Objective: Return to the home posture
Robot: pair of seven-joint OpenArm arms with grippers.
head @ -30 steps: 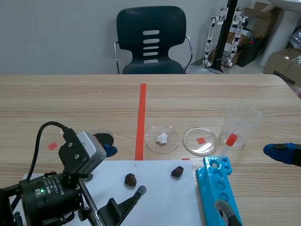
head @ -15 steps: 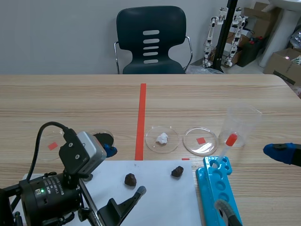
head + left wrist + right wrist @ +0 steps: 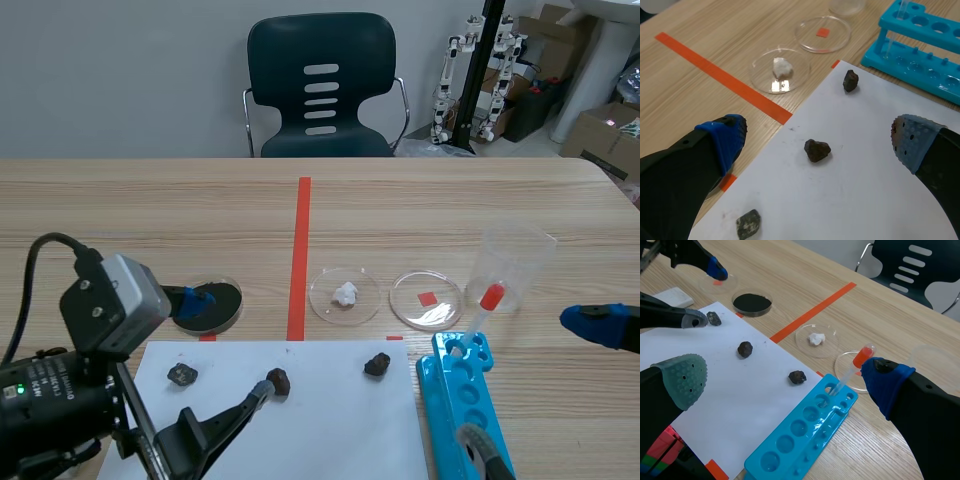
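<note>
**Left claw (image 3: 228, 343) and right claw (image 3: 540, 385) both gape low over the table (image 3: 150, 200)**

From the scene view, we find the left claw at the table's seven o'clock with its fingers far apart. One blue pad hangs over a dish of black powder (image 3: 215, 308) and the other tip is over the white sheet (image 3: 330, 430). Three rocks lie on that sheet: a middle rock (image 3: 277, 381), a grey rock (image 3: 181, 375) at its nine o'clock and a dark rock (image 3: 377, 364) at its three o'clock. The right claw sits at the table's four o'clock, also spread, and holds nothing. A blue rack (image 3: 465, 410) lies beside it, with a red-bulbed dropper (image 3: 487, 300) standing in it. Past the sheet we see a dish with a white lump (image 3: 345, 294), a dish with a red square (image 3: 427, 298) and a clear cup (image 3: 510, 260).

In the left wrist view, the left claw (image 3: 818, 141) stands wide open with nothing pinched. The middle rock lies on the sheet between its fingers, and the dark rock is ahead at one o'clock.

In the right wrist view, the right claw (image 3: 785, 381) is spread too. The dark rock lies between its pads, and the dropper is just beside the blue one. The left claw shows far ahead at ten o'clock.
</note>
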